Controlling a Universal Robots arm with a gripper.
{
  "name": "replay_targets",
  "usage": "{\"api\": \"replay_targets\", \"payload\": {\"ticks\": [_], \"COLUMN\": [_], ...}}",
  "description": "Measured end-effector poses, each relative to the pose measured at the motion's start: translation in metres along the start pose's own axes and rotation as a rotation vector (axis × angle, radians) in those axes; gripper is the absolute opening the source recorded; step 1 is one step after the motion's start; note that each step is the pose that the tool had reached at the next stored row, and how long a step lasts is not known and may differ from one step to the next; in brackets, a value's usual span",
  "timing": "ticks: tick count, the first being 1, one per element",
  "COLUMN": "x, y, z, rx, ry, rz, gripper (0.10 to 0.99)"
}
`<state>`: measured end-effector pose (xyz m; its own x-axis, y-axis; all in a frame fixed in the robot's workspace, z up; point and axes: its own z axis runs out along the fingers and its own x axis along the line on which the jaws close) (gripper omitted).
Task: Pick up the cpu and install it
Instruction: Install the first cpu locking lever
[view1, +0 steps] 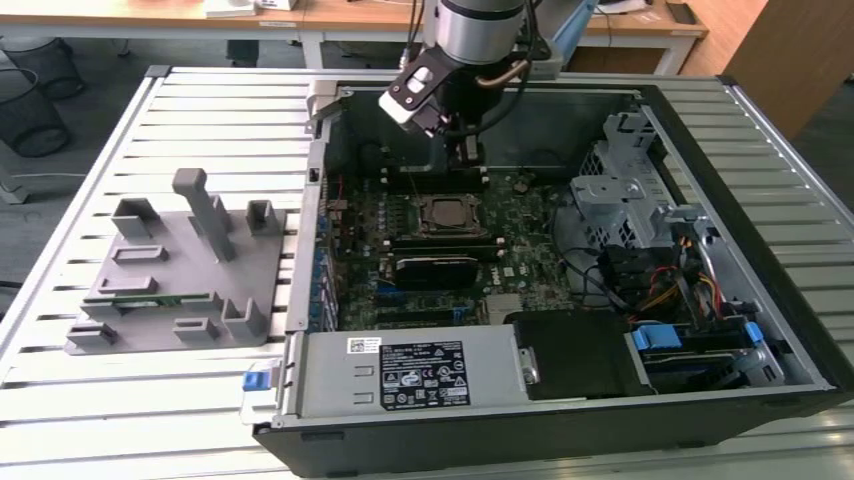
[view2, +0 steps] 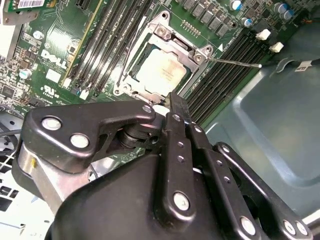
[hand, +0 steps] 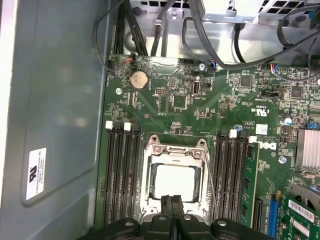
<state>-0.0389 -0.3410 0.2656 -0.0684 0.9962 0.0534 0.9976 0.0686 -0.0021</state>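
The cpu (view1: 441, 213) is a square chip with a pale metal top, lying flat in the motherboard socket inside the open computer case (view1: 694, 330). It also shows inside the metal socket frame in both wrist views: cpu (view2: 161, 72), cpu (hand: 175, 181). My gripper (view1: 461, 152) hangs inside the case, just above the socket's far side in the exterior view. Its black fingertips (hand: 168, 205) are pressed together over the socket frame's edge, with nothing seen between them. The gripper (view2: 175, 102) is shut and apart from the chip.
A thin wire lever (view2: 235, 62) sticks out from the socket frame. Memory slots (hand: 120, 175) flank the socket, and one slot holds a green stick (hand: 248, 185). A grey holder block (view1: 180, 275) stands on the slatted table at the exterior view's left. Cables (view1: 667, 290) and a drive cage (view1: 621, 190) fill the case's right.
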Motion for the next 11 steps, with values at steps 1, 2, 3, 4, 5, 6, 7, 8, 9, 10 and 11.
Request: {"api": "replay_targets", "payload": {"ticks": [1, 2, 3, 4, 5, 6, 7, 8, 9, 10, 11], "x": [0.0001, 0.0001, 0.0002, 0.0002, 0.0002, 0.0002, 0.0002, 0.0002, 0.0002, 0.0002, 0.0002], "y": [0.0, 0.0, 0.0, 0.0, 0.0, 0.0, 0.0, 0.0, 0.0, 0.0, 0.0], "z": [-0.0007, -0.0013, -0.0019, -0.0021, -0.002, -0.002, -0.0021, -0.0021, -0.0021, -0.0021, -0.0021], "rx": [0.0, 0.0, 0.0, 0.0, 0.0, 0.0, 0.001, 0.002, 0.003, 0.004, 0.005], "ry": [0.0, 0.0, 0.0, 0.0001, 0.0002, 0.0003, 0.0004, 0.0002, 0.0001, 0.0, 0.0], "rz": [0.0, 0.0, 0.0, 0.0, -0.001, -0.004, -0.015, -0.032, -0.05, -0.068, -0.087], "gripper": [0.106, 0.106, 0.106, 0.106, 0.106, 0.106, 0.106, 0.106, 0.106, 0.106, 0.106]}}
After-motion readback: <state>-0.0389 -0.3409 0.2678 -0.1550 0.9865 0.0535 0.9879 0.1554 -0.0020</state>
